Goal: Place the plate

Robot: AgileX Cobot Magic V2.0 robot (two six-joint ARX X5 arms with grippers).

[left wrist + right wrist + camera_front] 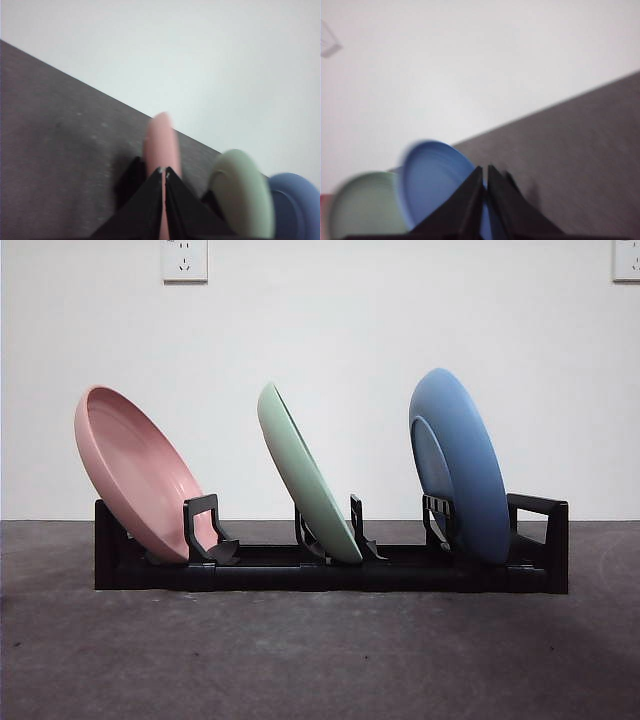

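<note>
Three plates lean in a black rack [330, 575] on the dark table. The pink plate [135, 470] stands at the left end, the green plate [305, 475] in the middle, the blue plate [460, 465] at the right end. No arm shows in the front view. In the left wrist view my left gripper [164, 172] is shut and empty, held back from the pink plate [161, 137], with the green plate [242, 192] and blue plate [295, 205] beside it. My right gripper [484, 170] is shut and empty, clear of the blue plate [432, 180].
A white wall rises behind the table, with sockets [184, 258] high up. Bare grey tabletop [320, 655] lies in front of the rack. The wrist views are blurred.
</note>
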